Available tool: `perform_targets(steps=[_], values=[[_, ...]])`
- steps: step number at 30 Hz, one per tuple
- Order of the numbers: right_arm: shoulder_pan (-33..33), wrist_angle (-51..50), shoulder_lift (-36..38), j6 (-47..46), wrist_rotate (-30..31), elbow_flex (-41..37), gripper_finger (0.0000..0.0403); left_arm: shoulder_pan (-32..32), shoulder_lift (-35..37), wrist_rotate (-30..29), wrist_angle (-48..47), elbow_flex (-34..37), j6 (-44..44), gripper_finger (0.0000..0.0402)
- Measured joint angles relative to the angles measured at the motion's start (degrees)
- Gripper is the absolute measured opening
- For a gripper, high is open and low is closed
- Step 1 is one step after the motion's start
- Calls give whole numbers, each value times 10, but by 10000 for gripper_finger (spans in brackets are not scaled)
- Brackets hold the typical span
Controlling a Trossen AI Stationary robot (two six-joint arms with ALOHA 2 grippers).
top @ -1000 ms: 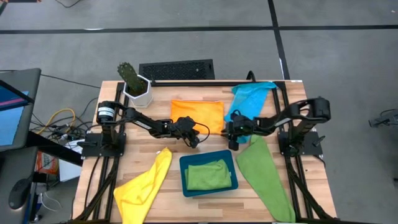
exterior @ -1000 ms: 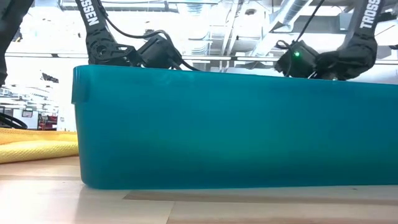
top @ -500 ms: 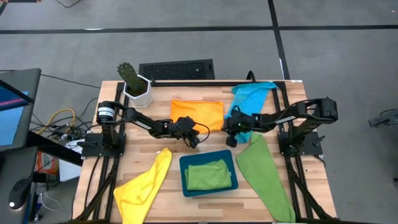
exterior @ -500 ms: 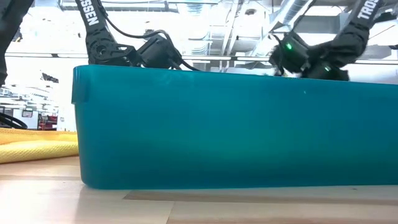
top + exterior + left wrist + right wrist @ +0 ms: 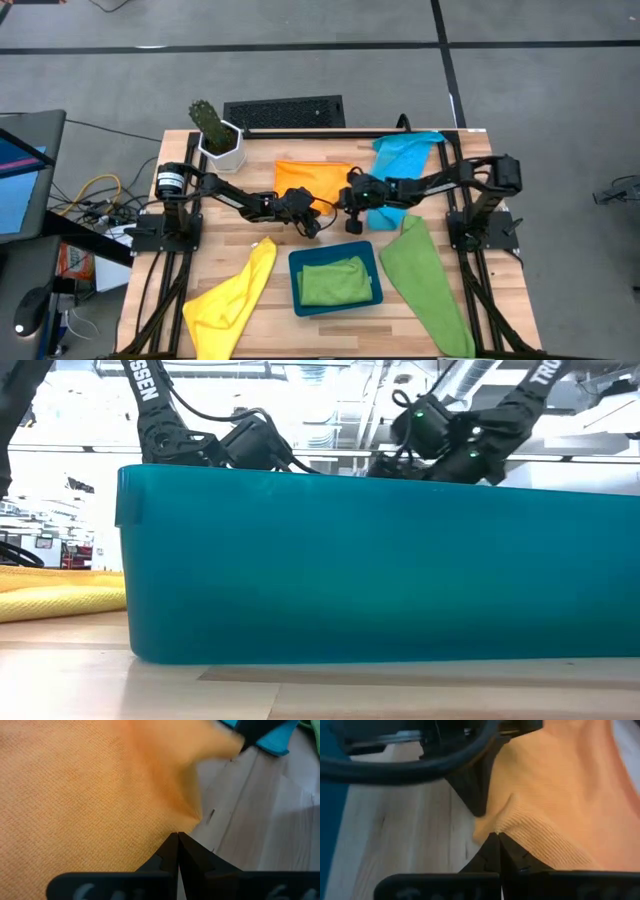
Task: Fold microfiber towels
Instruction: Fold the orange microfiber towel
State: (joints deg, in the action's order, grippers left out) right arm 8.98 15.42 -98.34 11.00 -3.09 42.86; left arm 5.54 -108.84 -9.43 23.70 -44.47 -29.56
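Both tools pinch the orange towel's (image 5: 312,180) near edge — left tool (image 5: 310,222), right tool (image 5: 352,214) — arms stretched inward.

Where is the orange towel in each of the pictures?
High view: orange towel lies at the table's back middle, both grippers at its near edge.
Low view: not visible; the teal tray blocks it.
Left wrist view: fills most of the picture.
Right wrist view: fills the far side.
Shared landmark: the wooden table.
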Motion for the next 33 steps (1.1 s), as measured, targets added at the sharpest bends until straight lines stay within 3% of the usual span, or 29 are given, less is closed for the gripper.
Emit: perform_targets(steps=[13, 26, 33], values=[[-3, 0, -87, 26, -36, 80, 16, 0, 0, 1, 0, 0, 0, 0], [3, -26, -80, 34, -56, 86, 16, 3, 15, 61, -28, 0, 14, 0], [3, -30, -76, 40, -61, 85, 9, 3, 55, 26, -100, 1, 14, 0]])
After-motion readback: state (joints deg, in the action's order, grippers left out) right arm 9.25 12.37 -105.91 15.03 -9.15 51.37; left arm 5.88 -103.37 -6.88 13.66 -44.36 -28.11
